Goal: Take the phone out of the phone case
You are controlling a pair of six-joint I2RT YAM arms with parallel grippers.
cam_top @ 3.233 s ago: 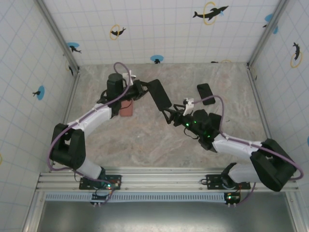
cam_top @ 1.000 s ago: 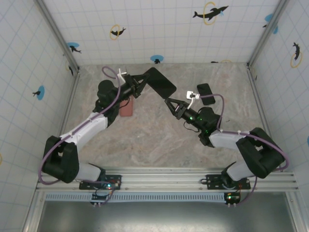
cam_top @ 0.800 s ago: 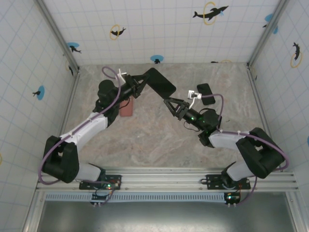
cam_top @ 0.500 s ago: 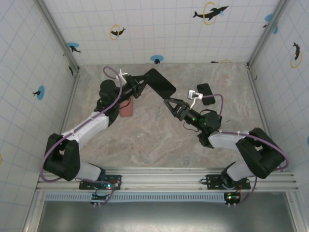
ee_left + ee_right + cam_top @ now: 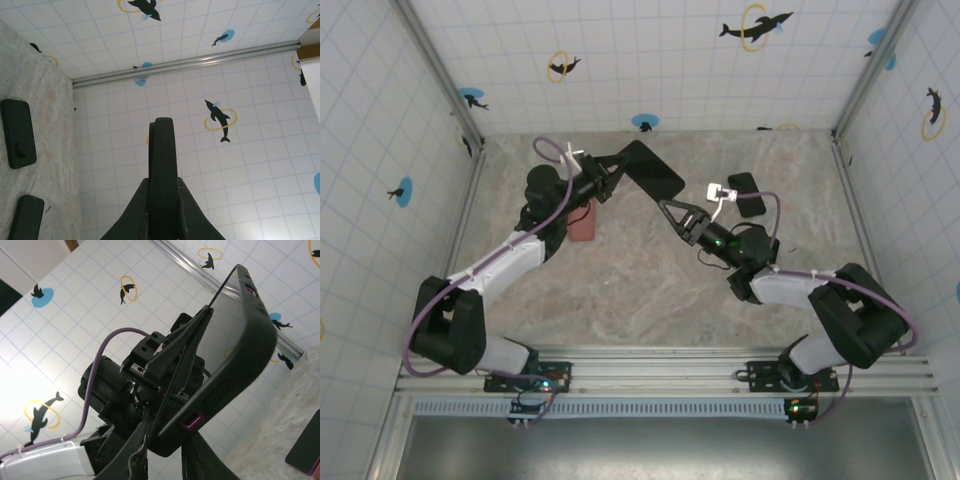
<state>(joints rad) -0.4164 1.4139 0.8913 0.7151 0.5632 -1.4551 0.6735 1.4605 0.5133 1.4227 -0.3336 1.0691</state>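
A black phone case (image 5: pixel 652 172) with the phone in it is held up over the table's back middle. My left gripper (image 5: pixel 617 170) is shut on its left end. In the left wrist view the phone (image 5: pixel 162 160) stands edge-on, clamped between the fingers of the left gripper (image 5: pixel 163 187). My right gripper (image 5: pixel 666 205) meets the case's near corner from below right. In the right wrist view the case (image 5: pixel 250 345) has a purple-rimmed hole, and my right gripper (image 5: pixel 167 440) is closing on its lower corner, one finger on each side. The glossy screen reflects the tiled wall.
A reddish-brown block (image 5: pixel 582 225) lies on the table under the left arm. Another black phone (image 5: pixel 747 195) lies at back right; it shows as a dark slab (image 5: pixel 305 445) in the left wrist view. Three dark slabs (image 5: pixel 17 132) (image 5: pixel 27 217) lie on the table.
The right gripper edged up-left to the case's lower corner and is closing on it. The left arm still holds the phone in nearly the same place.
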